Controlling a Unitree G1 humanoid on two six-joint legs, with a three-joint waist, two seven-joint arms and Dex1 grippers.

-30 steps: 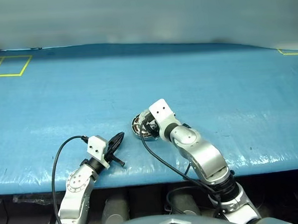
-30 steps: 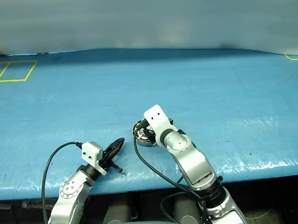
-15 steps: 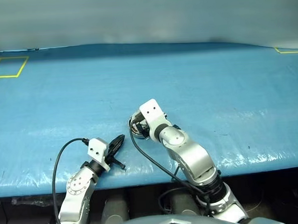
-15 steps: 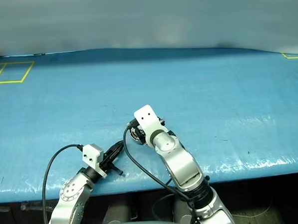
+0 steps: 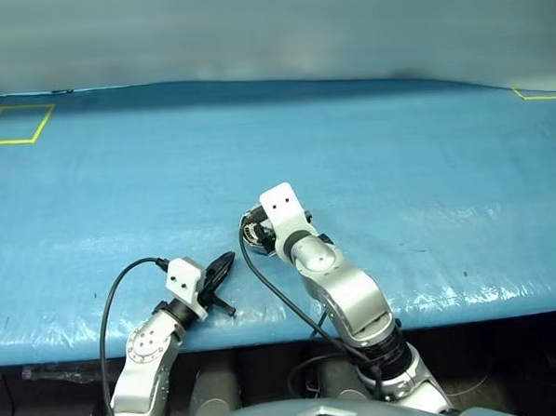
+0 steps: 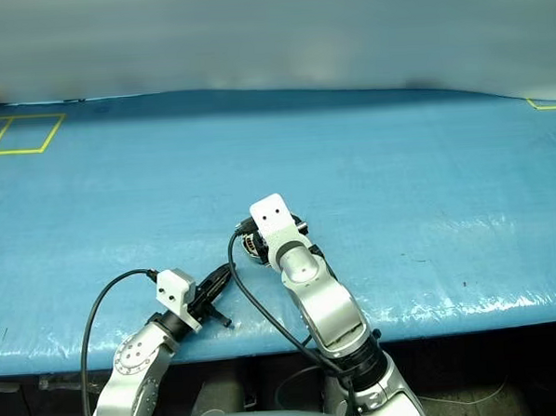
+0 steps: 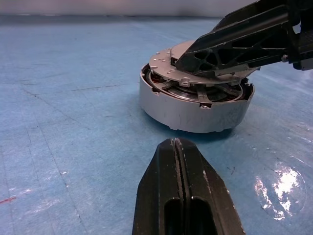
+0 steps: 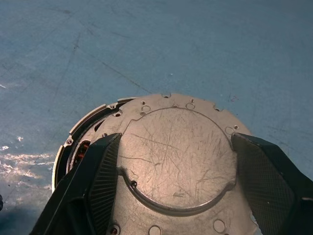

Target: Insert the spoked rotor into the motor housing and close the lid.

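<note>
Right gripper (image 8: 171, 161): in our right wrist view its fingers (image 8: 100, 181) stand apart on either side of the lid (image 8: 176, 152), which sits tilted over the motor housing (image 8: 73, 147), copper windings showing at the gap. In our left wrist view, our left gripper (image 7: 177, 147) is pressed shut, pointing level at the housing at twelve o'clock. In our head view the right forearm has swung leftward since a second ago; our left arm has kept still on the blue table (image 5: 425, 163).
</note>
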